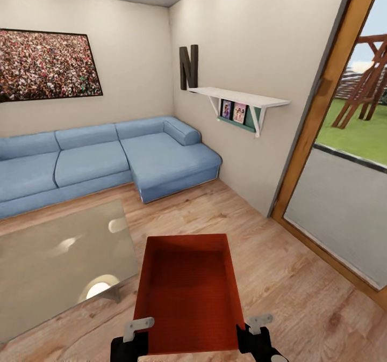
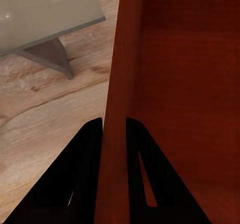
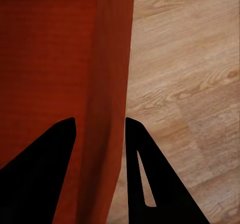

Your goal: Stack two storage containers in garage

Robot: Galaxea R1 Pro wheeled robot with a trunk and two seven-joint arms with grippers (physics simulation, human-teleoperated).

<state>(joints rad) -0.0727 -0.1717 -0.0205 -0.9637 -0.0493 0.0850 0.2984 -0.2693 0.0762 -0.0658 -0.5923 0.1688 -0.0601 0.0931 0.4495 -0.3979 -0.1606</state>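
Light wood-plank flooring spreads through the living room, with a blue sofa along the wall and a glass table nearby. One orange-red storage container is held up in front of the robot, the left gripper clamped on its left wall and the right gripper clamped on its right wall.

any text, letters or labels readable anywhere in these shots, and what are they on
"N": a large dark letter standing against the wall above the white shelf.
The two small pictures under the shelf are too small to read.
The orange-red storage container carries no visible label, and neither does the wall picture.
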